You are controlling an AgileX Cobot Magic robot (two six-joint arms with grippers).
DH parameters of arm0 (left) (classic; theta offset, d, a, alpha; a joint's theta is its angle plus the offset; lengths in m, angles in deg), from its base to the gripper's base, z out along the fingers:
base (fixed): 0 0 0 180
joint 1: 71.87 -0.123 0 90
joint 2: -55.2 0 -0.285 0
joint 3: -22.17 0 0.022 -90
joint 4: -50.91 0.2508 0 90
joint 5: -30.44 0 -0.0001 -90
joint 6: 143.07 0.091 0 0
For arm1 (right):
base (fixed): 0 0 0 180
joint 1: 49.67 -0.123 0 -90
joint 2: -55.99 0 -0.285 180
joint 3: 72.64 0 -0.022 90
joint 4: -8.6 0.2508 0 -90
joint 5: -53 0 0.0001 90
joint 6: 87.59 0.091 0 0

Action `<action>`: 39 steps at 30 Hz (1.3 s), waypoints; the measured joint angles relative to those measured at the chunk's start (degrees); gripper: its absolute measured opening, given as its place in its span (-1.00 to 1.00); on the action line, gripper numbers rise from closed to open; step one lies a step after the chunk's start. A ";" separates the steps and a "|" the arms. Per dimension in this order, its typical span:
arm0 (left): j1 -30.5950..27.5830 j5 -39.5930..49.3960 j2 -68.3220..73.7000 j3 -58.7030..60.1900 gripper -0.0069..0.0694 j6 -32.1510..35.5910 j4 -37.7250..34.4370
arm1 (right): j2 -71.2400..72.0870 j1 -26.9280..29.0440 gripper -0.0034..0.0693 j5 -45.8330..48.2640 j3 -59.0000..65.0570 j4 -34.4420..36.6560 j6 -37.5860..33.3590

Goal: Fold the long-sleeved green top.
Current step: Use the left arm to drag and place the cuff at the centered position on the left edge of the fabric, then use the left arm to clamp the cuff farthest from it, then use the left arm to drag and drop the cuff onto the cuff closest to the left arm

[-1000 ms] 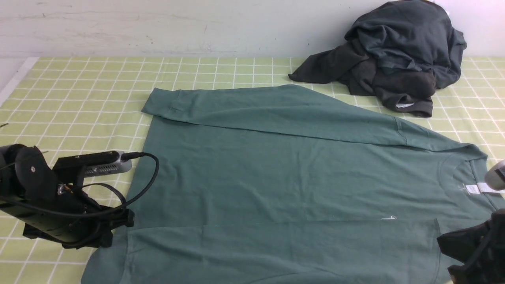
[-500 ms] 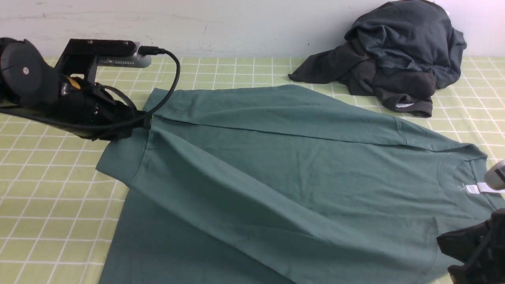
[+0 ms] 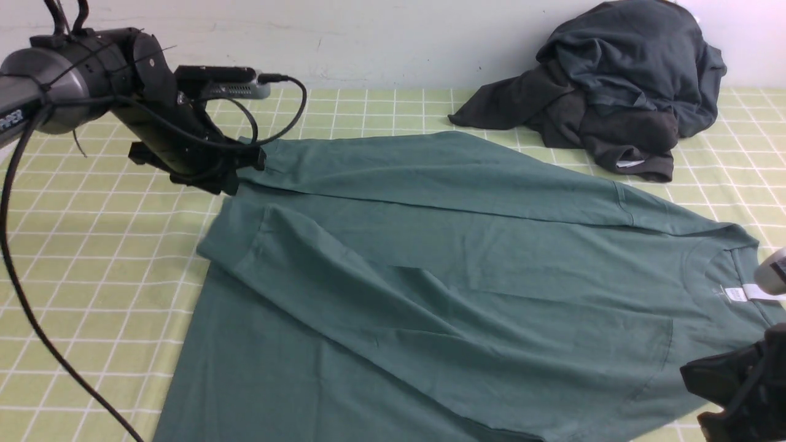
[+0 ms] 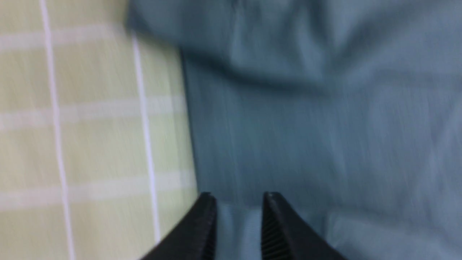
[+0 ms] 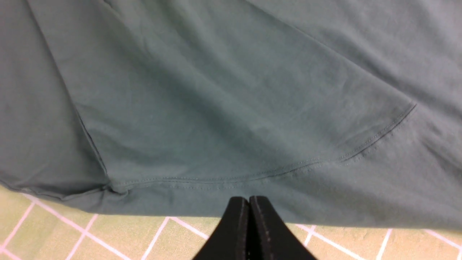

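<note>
Two sleeves of the green long-sleeved top [image 3: 466, 258] lie folded over its body. The far sleeve [image 3: 430, 166] runs straight, and the near sleeve [image 3: 319, 270] slants across with its cuff at the hem. The top covers the middle of the desk [image 3: 92, 258], collar toward the right edge and hem toward the left. A heap of dark garments [image 3: 614, 92] sits in the far right corner.

The left gripper [image 4: 238, 196] hangs over the hem's far corner, jaws spread, nothing between them. The right gripper [image 5: 249, 198] waits at the near right corner beside the shoulder, jaws pressed together, empty.

The sleeve step isn't finished yet. Next, the far sleeve's cuff probably wants drawing slantwise toward the near side. Then both hem corners need pinching to carry the hem toward the collar.
</note>
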 joint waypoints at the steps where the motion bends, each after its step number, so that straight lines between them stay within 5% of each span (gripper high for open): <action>1: -0.28 -0.09 1.78 -2.87 -0.21 -0.20 0.00 | 0.00 0.00 -0.94 -0.09 0.00 0.00 -0.10; 7: -3.04 -2.98 15.13 -20.28 0.16 -5.21 0.93 | 0.00 0.00 -0.94 -0.65 0.00 -0.40 -0.58; 11: -3.34 -3.14 20.60 -25.45 0.17 -5.52 1.32 | 0.00 0.00 -0.94 -1.08 0.00 -1.12 -0.79; 18: -1.07 2.64 22.42 -28.67 -0.71 1.31 1.79 | 0.00 -0.01 -0.94 -1.19 0.00 -1.61 -1.56; 23: 0.50 13.69 16.12 -28.67 -0.80 5.01 1.79 | 0.00 -0.01 -0.94 -1.19 0.00 -1.78 -1.56; 28: 1.65 22.81 6.01 -28.13 -0.80 1.40 1.73 | 0.00 -0.01 -0.94 -0.99 0.00 -1.17 -1.56; 39: 1.92 23.89 -17.03 10.99 -0.80 -4.20 5.96 | 0.17 -0.01 -0.94 -0.08 0.00 0.99 -1.62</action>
